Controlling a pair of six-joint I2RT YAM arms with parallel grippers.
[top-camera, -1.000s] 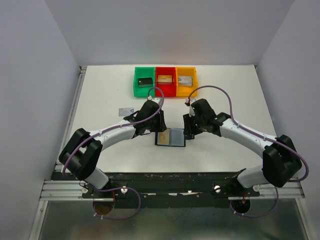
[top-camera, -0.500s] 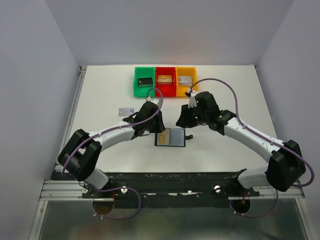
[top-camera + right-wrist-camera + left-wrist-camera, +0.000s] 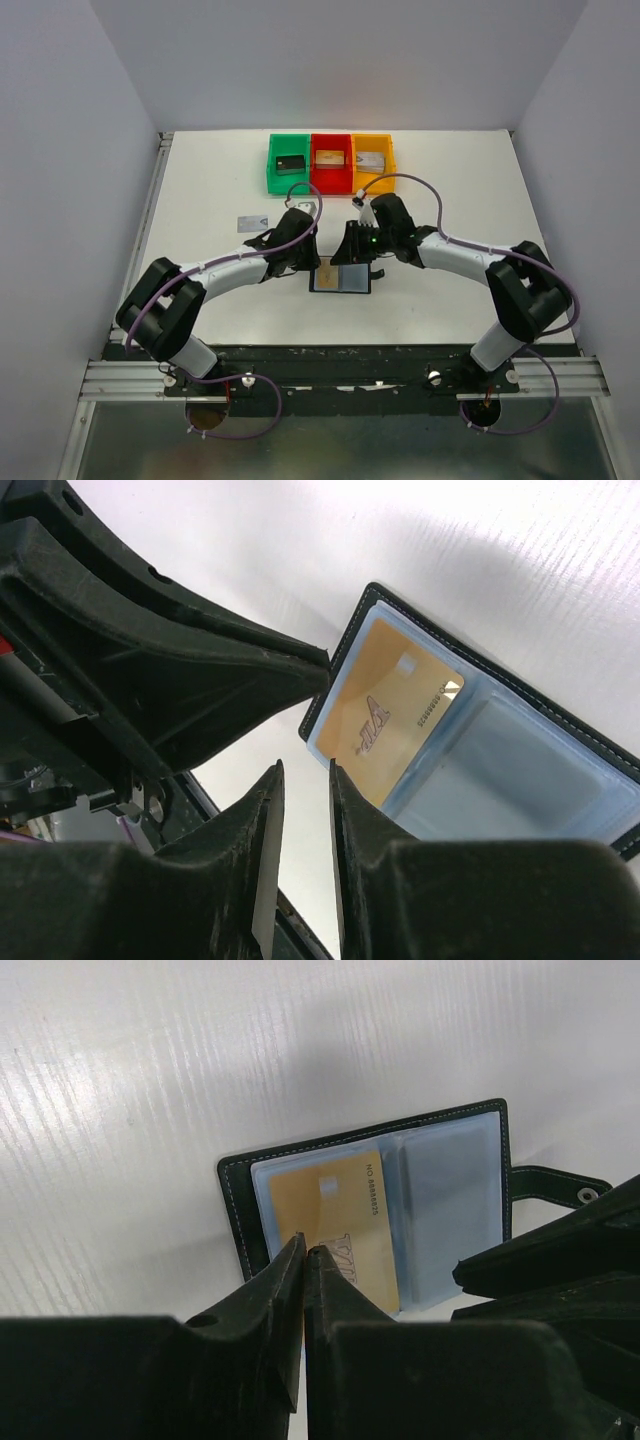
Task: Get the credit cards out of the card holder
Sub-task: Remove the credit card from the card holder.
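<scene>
1. Progress, done: one pale silver-grey card (image 3: 250,222) lies flat on the counter (image 3: 450,200), to the left of the left arm and well apart from the card holder (image 3: 345,281). It is judged to be already out.
2. Progress, left: the card holder lies open on the counter between the two arms. A tan-gold card (image 3: 335,1225) sits inside its left clear pocket and has not yet been drawn out. At least this one extraction is left.
3. Left fingers (image 3: 283,1285): pressed almost together, with nothing visible between them. Their tips are at the near edge of the tan-gold card's pocket.
4. Right fingers (image 3: 250,830): parted by a narrow gap and holding nothing. They are aimed at the same end of the open holder, just beside the left arm's fingers.
5. Judgement: the task is partway through, at the approach to the next card rather than at a grasp.
6. Hidden or unclear:
   - The second pocket (image 3: 445,1215) reads as plain blue-grey, and whether a card lies in it cannot be told.
   - Cards stacked behind the tan-gold one would not show.
   - In the overhead view both wrists cover the far part of the holder.
   - Contact between the left fingertips and the holder cannot be confirmed.
   - The plastic bins (image 3: 332,186) at the far edge hold flat, card-sized things, too small to detail.
</scene>
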